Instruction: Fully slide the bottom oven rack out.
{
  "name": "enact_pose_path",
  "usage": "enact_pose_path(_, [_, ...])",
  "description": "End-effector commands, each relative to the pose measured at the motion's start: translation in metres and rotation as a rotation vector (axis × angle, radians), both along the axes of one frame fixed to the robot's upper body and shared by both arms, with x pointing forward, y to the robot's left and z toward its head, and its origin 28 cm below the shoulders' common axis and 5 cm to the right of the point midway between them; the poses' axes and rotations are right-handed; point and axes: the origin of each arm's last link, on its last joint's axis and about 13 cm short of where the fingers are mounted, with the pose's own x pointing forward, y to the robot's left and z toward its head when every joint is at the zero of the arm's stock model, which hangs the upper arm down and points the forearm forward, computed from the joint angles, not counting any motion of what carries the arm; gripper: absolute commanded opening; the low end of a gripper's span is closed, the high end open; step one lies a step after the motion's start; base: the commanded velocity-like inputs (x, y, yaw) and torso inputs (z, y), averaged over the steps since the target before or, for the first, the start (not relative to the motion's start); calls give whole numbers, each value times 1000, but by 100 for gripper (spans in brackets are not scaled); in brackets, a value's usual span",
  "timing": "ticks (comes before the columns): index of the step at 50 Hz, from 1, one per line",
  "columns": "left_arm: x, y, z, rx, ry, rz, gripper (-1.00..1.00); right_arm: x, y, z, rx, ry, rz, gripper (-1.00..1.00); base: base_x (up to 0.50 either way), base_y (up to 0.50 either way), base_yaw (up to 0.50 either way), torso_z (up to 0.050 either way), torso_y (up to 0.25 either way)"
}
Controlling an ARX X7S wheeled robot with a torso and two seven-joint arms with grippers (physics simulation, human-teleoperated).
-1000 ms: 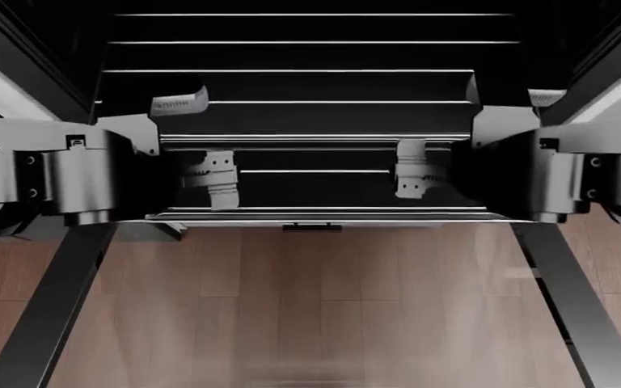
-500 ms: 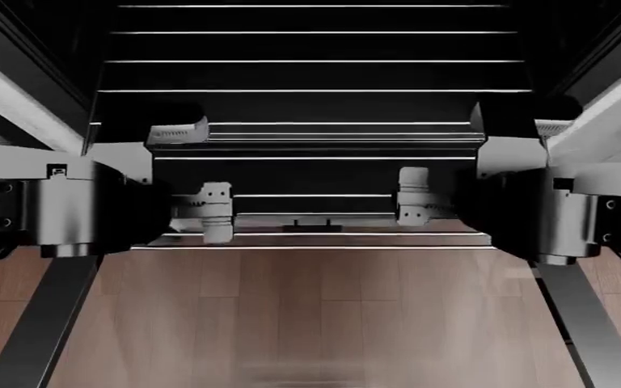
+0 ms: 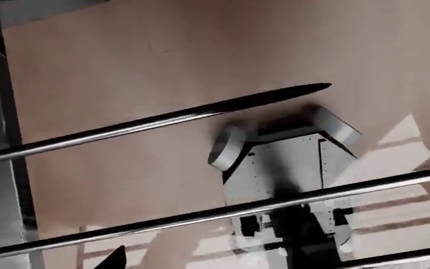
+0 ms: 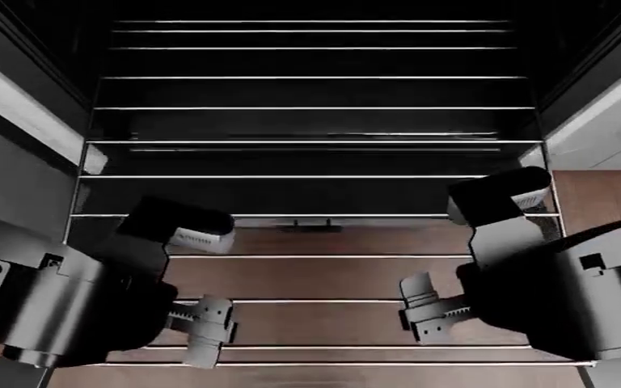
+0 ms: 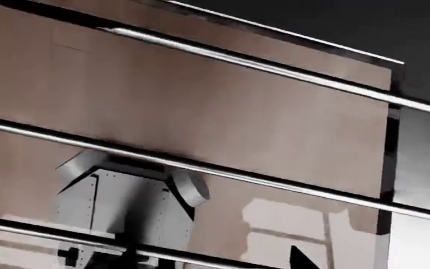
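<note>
The bottom oven rack (image 4: 322, 256), thin silver crossbars, reaches out of the black oven cavity (image 4: 310, 56) towards me; its front bar lies near the bottom edge of the head view. My left gripper (image 4: 195, 279) and right gripper (image 4: 464, 255) point down at the rack's front part. Each has its fingers wide apart with crossbars between them. The rack's bars cross the left wrist view (image 3: 163, 119) and the right wrist view (image 5: 237, 174). Two dark fingertips show at the edge of each wrist view (image 3: 116, 258) (image 5: 301, 259).
Under the pulled-out rack lies the open oven door's glass (image 4: 322, 323), with wood floor seen through it. The pale surround flanks the cavity on the left (image 4: 19, 97) and right (image 4: 601, 121). More wire bars (image 4: 310, 32) sit deep in the cavity. My base (image 3: 290, 168) shows below.
The rack has slid out towards me, its front bar now near the bottom of the head view. Both grippers came back with it and now sit lower and closer.
</note>
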Motion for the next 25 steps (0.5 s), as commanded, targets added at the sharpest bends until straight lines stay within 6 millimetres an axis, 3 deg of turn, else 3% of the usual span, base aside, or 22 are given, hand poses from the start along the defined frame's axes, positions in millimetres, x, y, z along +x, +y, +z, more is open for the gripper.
enact_pose_path(1, [-21,11,-78,116,550,2,100,-46,-19,-91,-202,730,89,100,0,-3,-5,0,-32])
enact_pose_path(13, [-52,26,-86,97,706,4,100,-83,-23,-91,-187,901,133,100,-18,-1,-1,0,-32])
enact_pose_path(25, [-73,40,-82,121,744,45,100,-100,-24,-90,-173,941,141,100,-21,2,2,0,-30])
